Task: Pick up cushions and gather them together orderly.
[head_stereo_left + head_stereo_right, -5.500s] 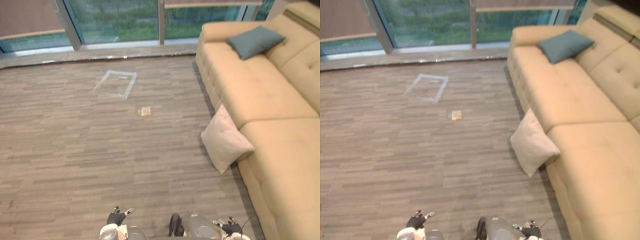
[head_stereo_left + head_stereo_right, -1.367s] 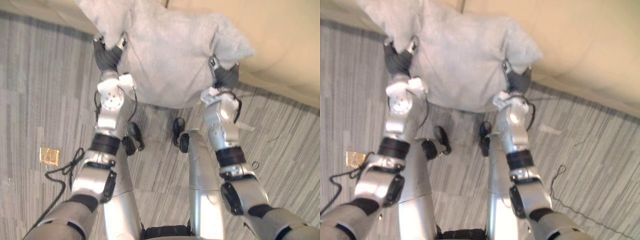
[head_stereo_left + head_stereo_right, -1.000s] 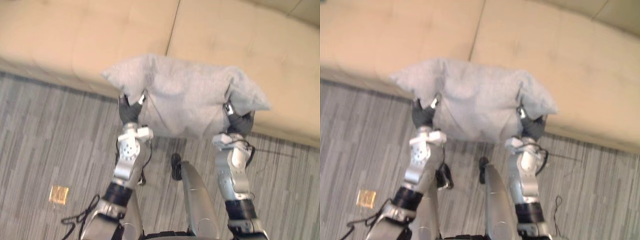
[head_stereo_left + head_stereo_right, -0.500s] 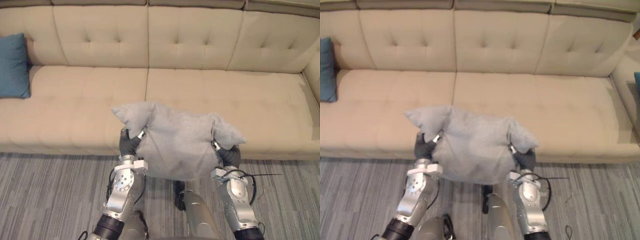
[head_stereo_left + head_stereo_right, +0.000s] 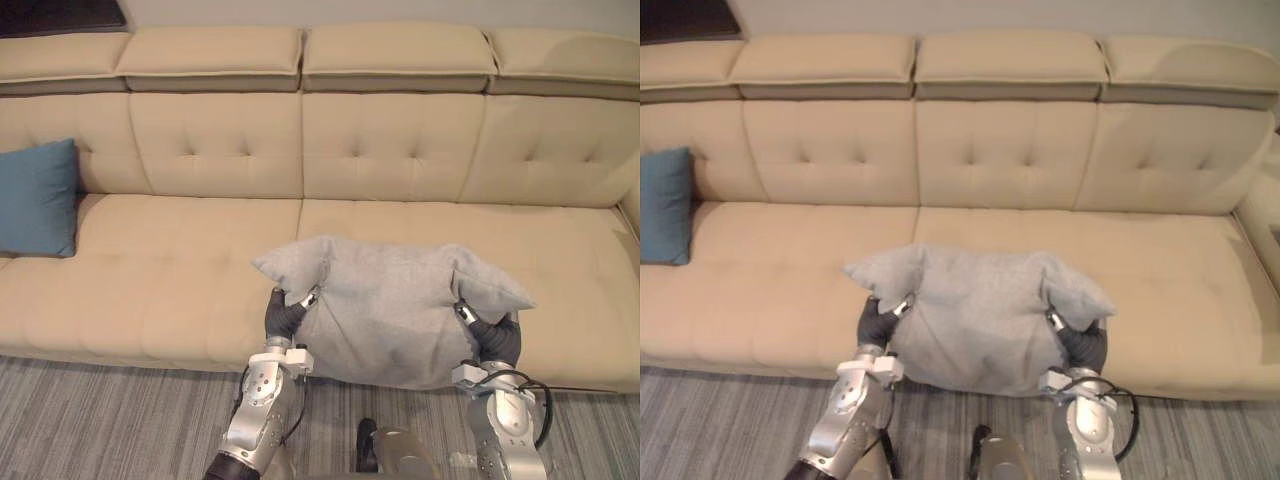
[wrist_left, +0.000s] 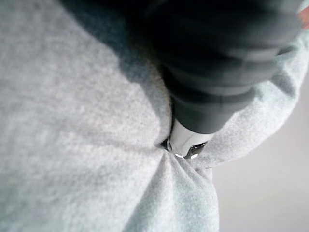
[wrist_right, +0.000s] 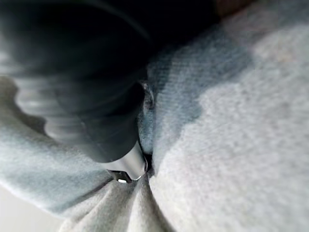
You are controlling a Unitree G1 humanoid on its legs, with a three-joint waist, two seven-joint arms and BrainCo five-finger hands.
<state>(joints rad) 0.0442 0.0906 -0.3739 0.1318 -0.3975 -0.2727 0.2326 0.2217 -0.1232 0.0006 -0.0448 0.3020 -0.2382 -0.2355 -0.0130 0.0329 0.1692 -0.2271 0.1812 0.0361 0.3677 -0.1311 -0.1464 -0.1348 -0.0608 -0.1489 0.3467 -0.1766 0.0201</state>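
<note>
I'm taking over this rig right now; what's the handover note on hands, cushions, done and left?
Left hand shut on the grey cushion at its left end, right hand shut on its right end.
Grey cushion held up before the beige sofa; blue cushion leans at the sofa's left end.
Done: grey cushion picked up.
Left: set it neatly on the middle of the sofa seat.

The grey cushion (image 5: 390,315) is matt cloth with a soft, faintly fuzzy nap, and it creases deeply where it is gripped. The sofa (image 5: 215,150) wears smooth beige upholstery, button-tufted, matt with a slight sheen along the top rolls; whether it is leather or cloth cannot be told. The blue cushion (image 5: 38,197) is plain matt cloth. The floor (image 5: 100,420) is matt, streaked in fine grey strips. The left hand (image 5: 283,315) and right hand (image 5: 497,342) have matt, dark, ribbed covers; their fingers (image 6: 186,140) look smooth, glossy silver.
</note>
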